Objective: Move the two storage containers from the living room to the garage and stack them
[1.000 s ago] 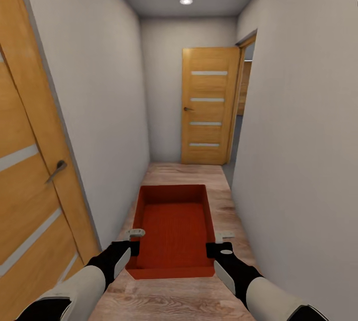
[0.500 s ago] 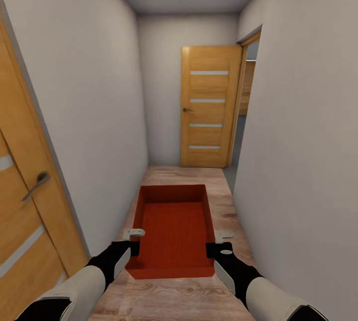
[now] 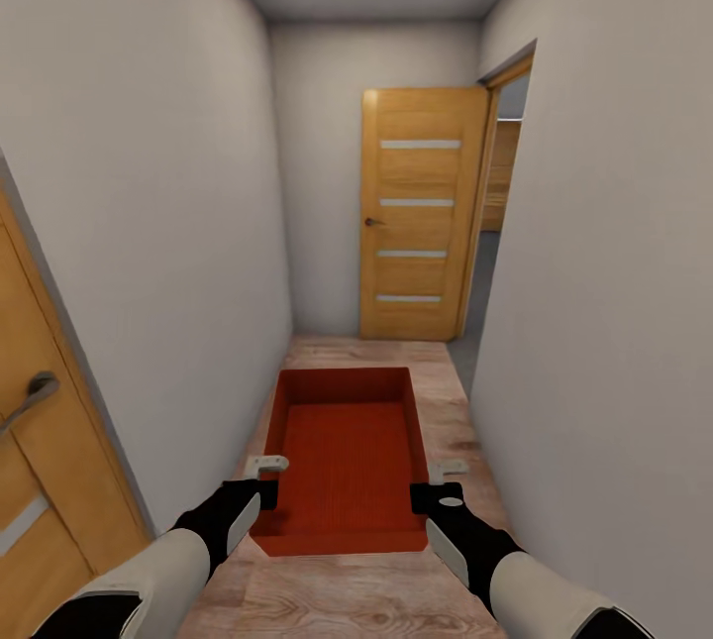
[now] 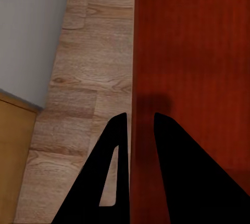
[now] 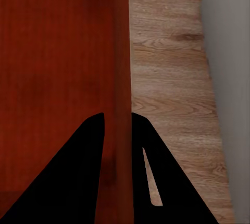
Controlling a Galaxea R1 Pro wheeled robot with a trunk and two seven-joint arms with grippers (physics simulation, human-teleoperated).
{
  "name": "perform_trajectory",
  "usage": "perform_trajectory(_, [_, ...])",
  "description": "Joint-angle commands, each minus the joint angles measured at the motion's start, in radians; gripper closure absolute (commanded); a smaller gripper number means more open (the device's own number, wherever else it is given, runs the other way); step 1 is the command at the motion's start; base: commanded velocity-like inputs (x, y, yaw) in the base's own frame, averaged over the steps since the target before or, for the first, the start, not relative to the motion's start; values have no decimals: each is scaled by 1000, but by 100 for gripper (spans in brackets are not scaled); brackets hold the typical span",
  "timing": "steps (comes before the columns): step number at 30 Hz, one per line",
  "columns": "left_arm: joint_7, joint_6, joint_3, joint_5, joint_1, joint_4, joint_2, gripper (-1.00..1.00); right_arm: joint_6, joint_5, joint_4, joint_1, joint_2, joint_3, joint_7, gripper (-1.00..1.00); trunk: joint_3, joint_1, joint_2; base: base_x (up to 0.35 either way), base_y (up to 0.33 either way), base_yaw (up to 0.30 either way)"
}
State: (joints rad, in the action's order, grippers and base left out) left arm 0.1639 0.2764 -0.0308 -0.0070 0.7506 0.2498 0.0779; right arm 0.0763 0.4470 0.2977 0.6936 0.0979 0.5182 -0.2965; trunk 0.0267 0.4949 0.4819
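Here, the head view shows one storage container [image 3: 347,461] carried level at 12 o'clock above wood flooring [image 3: 337,599], left gripper [image 3: 265,480] at 9 o'clock, right gripper [image 3: 436,482] at 3 o'clock, balancing the load. Each wrist view shows narrow-set fingers [image 4: 117,182] straddling a side wall [image 5: 122,78], clamping it for transport.

Gripper: right gripper [image 5: 117,130], dark fingers astride the bin's wall (one inside, one outside)
Bin: orange-red storage container [image 5: 57,52], ribbed bottom
Floor: light wood planks [image 5: 169,94]
Edge: pale wall [image 5: 232,67]
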Motion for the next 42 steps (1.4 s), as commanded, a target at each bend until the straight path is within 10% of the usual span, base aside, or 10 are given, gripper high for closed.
perform_trajectory(1, [5,6,-1,5,0,0,-13,100,-12,-4,38,2,-1,-17,-4,100,2,1,2,324,0,0])
perform_trajectory(42, [5,6,-1,5,0,0,-13,100,-12,-4,38,2,-3,-17,-3,100,2,1,2,324,0,0])
